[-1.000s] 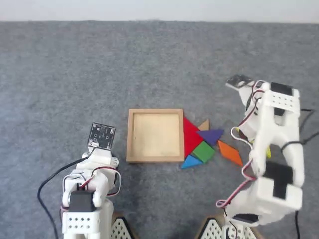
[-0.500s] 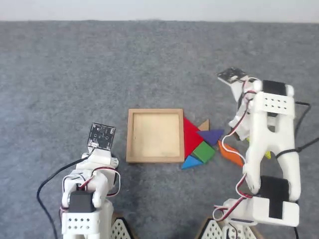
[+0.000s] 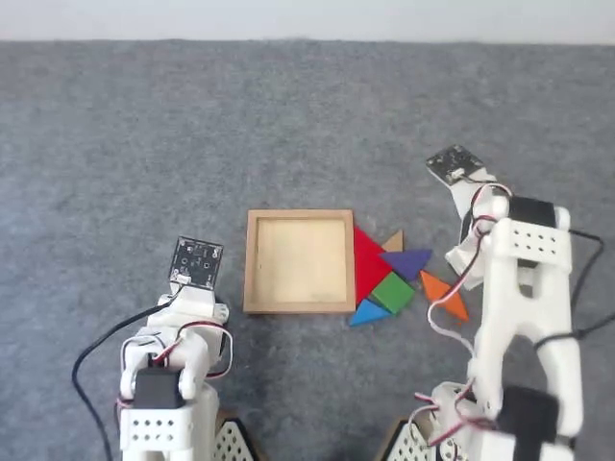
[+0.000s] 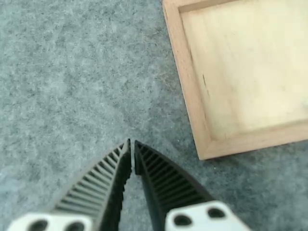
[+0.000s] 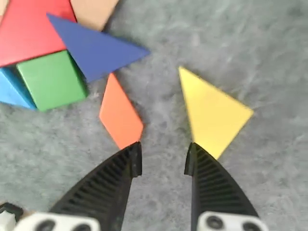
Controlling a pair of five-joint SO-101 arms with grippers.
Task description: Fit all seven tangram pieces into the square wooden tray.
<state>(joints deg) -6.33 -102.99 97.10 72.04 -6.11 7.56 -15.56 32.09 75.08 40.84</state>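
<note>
Just ahead of the right gripper [image 5: 163,161], its jaws partly open and empty, lie the orange parallelogram [image 5: 120,118] and yellow triangle [image 5: 211,115]. Beside the square wooden tray [image 4: 185,86], the left gripper [image 4: 131,144] sits closed on nothing. Progress: 0 of 7 fitted.

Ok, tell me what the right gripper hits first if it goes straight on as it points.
Likely grey carpet: the right gripper is open, its gap facing the bare strip between the orange parallelogram and the yellow triangle. Its fingertips may clip those pieces' near corners; depth is unclear.
</note>
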